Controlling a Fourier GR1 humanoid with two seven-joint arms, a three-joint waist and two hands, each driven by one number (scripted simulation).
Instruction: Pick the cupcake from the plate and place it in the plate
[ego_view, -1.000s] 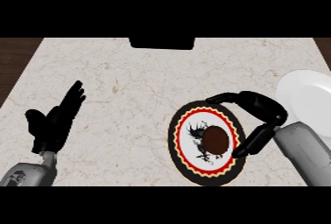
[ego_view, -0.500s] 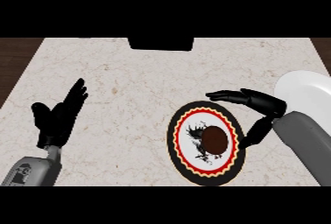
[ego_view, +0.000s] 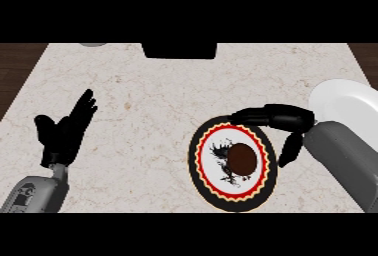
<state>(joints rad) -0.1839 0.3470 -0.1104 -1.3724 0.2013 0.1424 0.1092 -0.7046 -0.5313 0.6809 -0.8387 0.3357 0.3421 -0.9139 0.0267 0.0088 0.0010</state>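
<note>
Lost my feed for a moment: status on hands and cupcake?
Left hand open, resting at left. Right hand open, fingers arched over patterned plate's far rim. Cupcake on that plate, untouched. White plate at right; nothing between.

Two black robot hands above a counter.
Black left hand rests open, fingers up; black right hand hovers, fingers extended sideways.
</note>
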